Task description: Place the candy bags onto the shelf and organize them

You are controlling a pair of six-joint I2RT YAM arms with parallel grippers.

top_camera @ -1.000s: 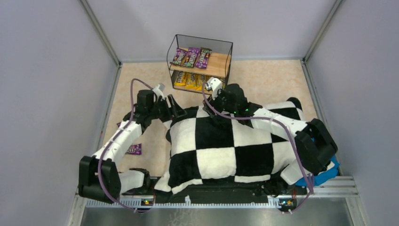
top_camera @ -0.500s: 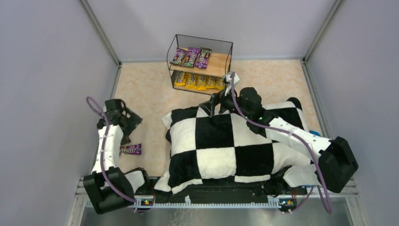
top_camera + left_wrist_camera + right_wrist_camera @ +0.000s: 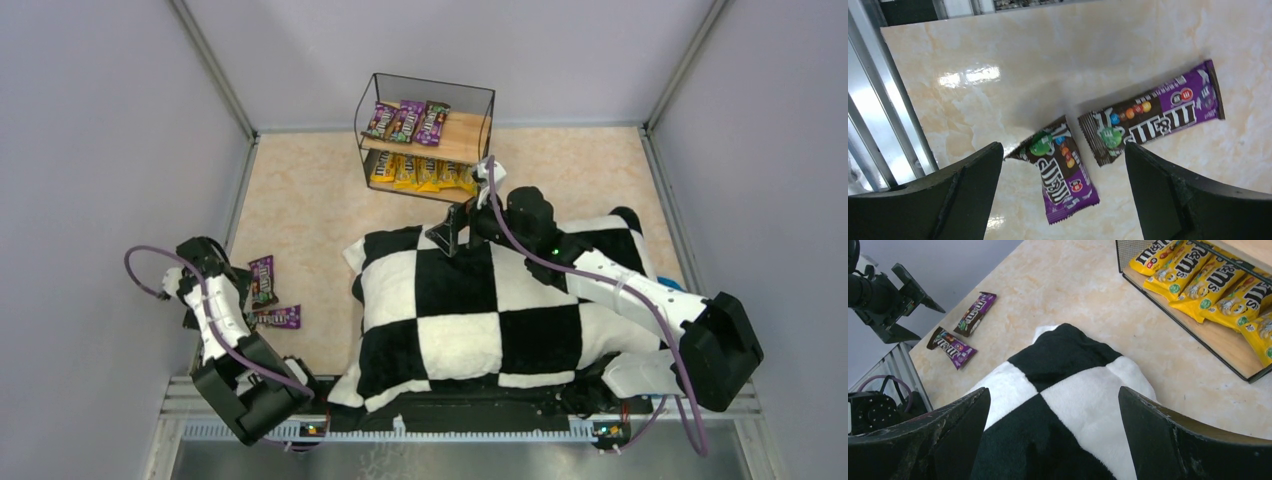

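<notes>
Swung back to the near left, the left gripper (image 3: pixel 1063 152) hovers with jaws apart over two purple candy bags (image 3: pixel 1060 172) lying on the surface (image 3: pixel 1148 45). Other bags are already on the shelf (image 3: pixel 471 136); the right gripper (image 3: pixel 1054 396) hangs empty, jaws apart.

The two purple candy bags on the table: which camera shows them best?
The left wrist view: both purple candy bags lie close, print readable. The top view shows them small beside the left arm; the right wrist view, distant.
</notes>
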